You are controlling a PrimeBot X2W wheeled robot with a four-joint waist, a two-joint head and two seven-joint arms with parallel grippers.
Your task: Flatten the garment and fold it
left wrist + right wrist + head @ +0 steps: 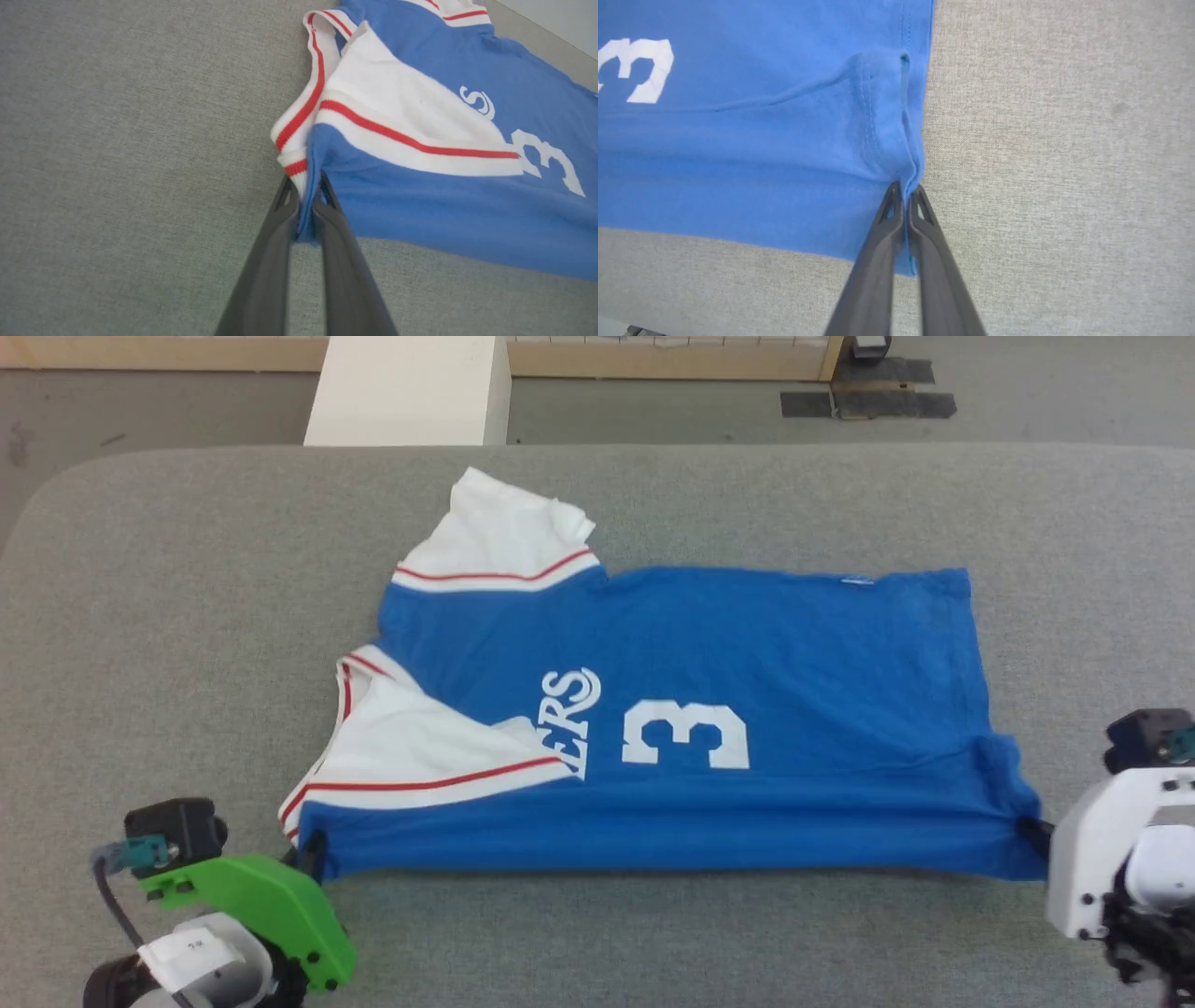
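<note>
**Operator:** Report the position of the garment.

**Technician:** The garment (pixel 709 709) lies spread sideways on the grey table (pixel 187 616). Its collar end is toward the robot's left and its hem toward the robot's right. The near sleeve (pixel 420 747) is folded over onto the chest.

**Operator:** Report the jaws.

**Technician:** The left gripper (pixel 313 854) is clamped on the near collar-end corner, just beside the striped trim. The right gripper (pixel 1032 831) is closed on the near hem corner, with cloth pinched between its fingers.

**Operator:** Which step is in hand?

**Technician:** As judged, the grasp for a fold. The near edge is held at both ends and runs almost straight between them.

**Operator:** What does the next move call for?

**Technician:** Probably, let go of both corners. Then leave the near edge on the near side and move the empty grippers away.

**Operator:** Count the items.

**Technician:** One garment, two white sleeves, one number 3 (pixel 686 735), and two grippers, both engaged.
</note>
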